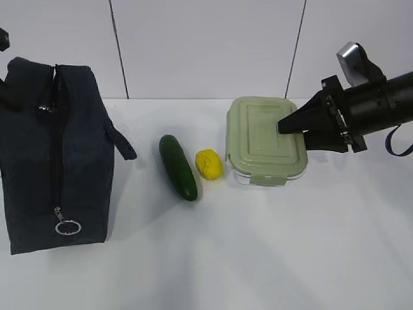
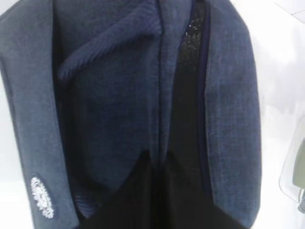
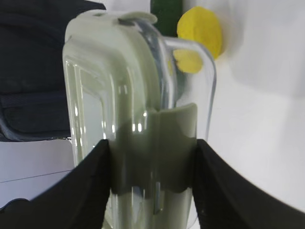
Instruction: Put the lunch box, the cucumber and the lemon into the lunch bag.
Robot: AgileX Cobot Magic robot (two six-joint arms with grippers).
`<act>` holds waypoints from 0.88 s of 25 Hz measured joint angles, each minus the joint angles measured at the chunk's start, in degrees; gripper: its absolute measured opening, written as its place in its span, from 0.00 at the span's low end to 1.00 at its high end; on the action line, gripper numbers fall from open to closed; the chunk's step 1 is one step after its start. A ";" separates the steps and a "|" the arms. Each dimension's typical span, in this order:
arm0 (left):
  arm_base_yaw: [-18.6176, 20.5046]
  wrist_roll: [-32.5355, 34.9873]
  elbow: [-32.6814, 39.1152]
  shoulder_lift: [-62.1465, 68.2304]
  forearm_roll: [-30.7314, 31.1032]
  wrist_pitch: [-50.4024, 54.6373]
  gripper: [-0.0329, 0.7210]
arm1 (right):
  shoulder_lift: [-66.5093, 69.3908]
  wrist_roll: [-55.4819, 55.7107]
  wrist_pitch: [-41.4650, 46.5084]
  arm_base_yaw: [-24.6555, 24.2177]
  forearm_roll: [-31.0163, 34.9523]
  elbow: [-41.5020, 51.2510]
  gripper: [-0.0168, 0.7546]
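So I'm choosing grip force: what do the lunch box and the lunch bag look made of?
The lunch box: a clear, glossy base, plastic or glass, with bright reflections in the right wrist view; its sage-green lid looks like matte plastic with a clip flap. The lunch bag: dark navy woven fabric, soft and matte, with visible weave, plus a metal-looking ring pull.

1. I see the lunch bag (image 1: 55,158) as dark navy woven cloth, matt and slightly coarse; its strap handle (image 2: 109,45) looks ribbed.
2. Its zipper pull is a shiny metal ring (image 1: 68,227).
3. The lunch box (image 1: 266,141) has a clear, glossy body and a pale sage lid of smooth, satin plastic.
4. The cucumber (image 1: 178,166) looks smooth and faintly glossy.
5. The lemon (image 1: 209,164) looks matt and dimpled.
6. The table (image 1: 258,258) is smooth, white and softly reflective.
7. The right gripper (image 3: 152,181) is matt black.
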 joint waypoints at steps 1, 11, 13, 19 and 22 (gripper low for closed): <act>0.00 0.00 -0.44 0.00 0.63 0.67 0.04 | 0.00 0.30 0.00 0.45 0.13 -0.24 0.51; -1.13 0.00 -0.87 0.00 6.05 5.37 0.04 | 0.00 1.99 0.00 2.48 3.00 -1.48 0.51; -3.46 -0.23 -0.87 0.00 8.00 5.37 0.04 | 0.00 2.11 0.00 2.65 3.00 -1.48 0.51; -10.03 -4.85 -0.87 0.00 14.36 3.09 0.04 | 0.00 2.60 0.00 3.72 4.47 -1.48 0.51; -11.18 -5.80 -0.87 0.00 15.16 2.55 0.04 | 0.00 2.83 0.00 5.15 5.01 -1.48 0.51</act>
